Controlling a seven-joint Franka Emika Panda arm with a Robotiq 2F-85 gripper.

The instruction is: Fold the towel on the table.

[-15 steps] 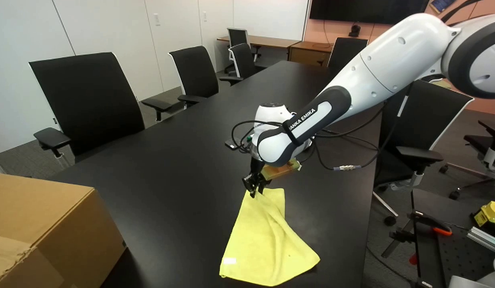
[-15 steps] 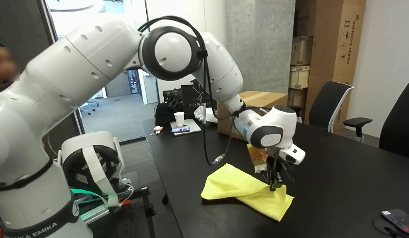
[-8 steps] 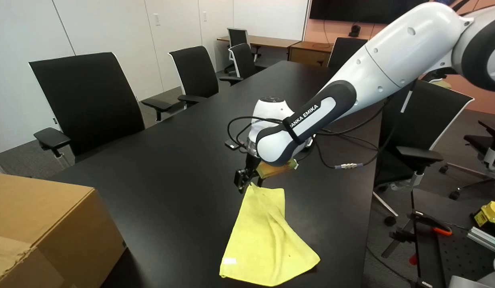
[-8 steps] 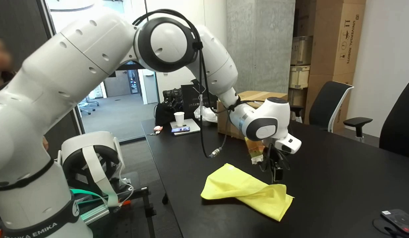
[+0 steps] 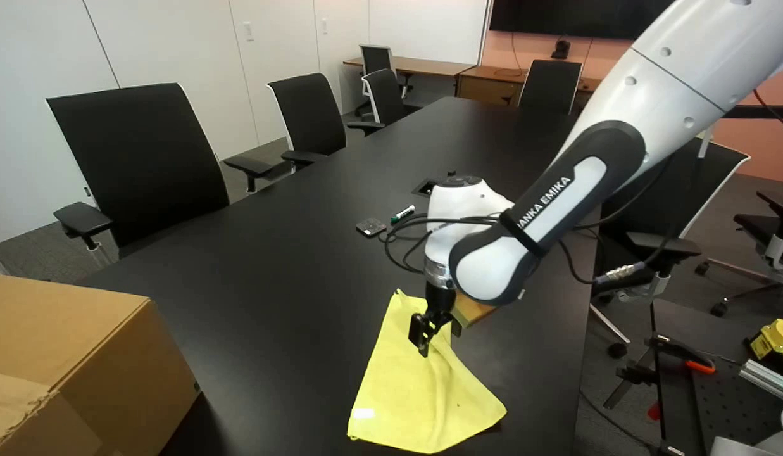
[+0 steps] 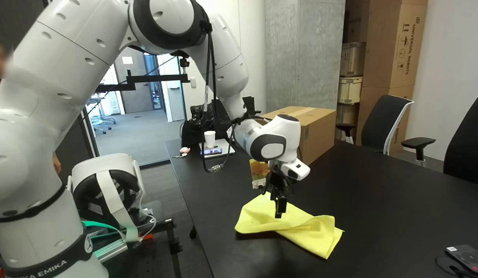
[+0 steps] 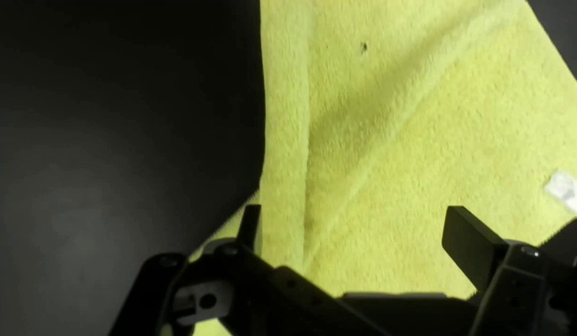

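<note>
Over the rumpled towel (image 5: pixel 397 392) on the tabletop (image 5: pixel 271 323), the hand (image 7: pixel 351 228) hangs with its jaws apart. In the wrist view, a pleat (image 7: pixel 284 116) runs between them toward twelve o'clock; pinching there might bunch several layers, while closing too high could miss entirely.

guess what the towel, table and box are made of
Towel: matte pile fabric, perhaps microfibre; short fuzz shows in the wrist view. Table: smooth, black, with a faint sheen and no visible grain; maybe laminate. Box: likely matte cardboard, from its brown faces and ragged edge.
</note>
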